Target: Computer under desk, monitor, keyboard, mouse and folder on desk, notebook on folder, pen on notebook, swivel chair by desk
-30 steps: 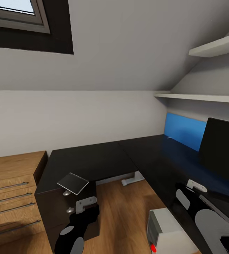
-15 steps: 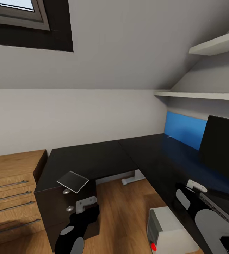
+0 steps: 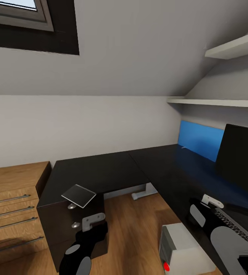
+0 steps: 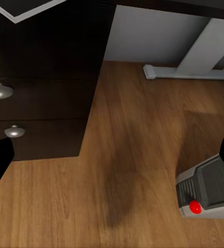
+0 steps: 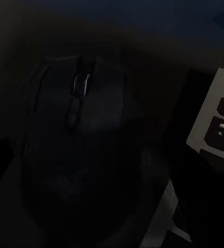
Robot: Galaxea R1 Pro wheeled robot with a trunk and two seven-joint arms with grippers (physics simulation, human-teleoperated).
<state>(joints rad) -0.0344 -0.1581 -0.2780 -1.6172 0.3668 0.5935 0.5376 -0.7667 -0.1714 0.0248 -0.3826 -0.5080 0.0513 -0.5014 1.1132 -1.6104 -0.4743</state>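
Note:
The black-topped desk (image 3: pixel 101 172) runs in an L along the walls. On its right wing stands the monitor (image 3: pixel 240 158), and the keyboard (image 3: pixel 234 229) lies in front of it. My right gripper (image 3: pixel 210 202) hovers low over the desk beside the keyboard (image 5: pixel 218 124), open above the black mouse (image 5: pixel 80 150). The grey notebook (image 3: pixel 78 196) lies on the desk corner above the drawers. A thin pale pen (image 3: pixel 184 147) lies at the far end. The white computer (image 3: pixel 179 248) stands on the floor under the desk. My left gripper (image 3: pixel 89 223) hangs open before the drawer knobs (image 4: pixel 0 91). The folder and swivel chair are out of view.
A blue panel (image 3: pixel 200 139) stands upright against the wall behind the desk. A light-wood cabinet (image 3: pixel 13 206) stands at the left. Two white shelves (image 3: pixel 215 102) jut out above the desk's right wing. The white desk leg (image 4: pixel 194 57) rests on the wood floor (image 4: pixel 137 155).
The camera has shifted a little, so more of the keyboard shows at the lower right. Both arms keep their places in the picture.

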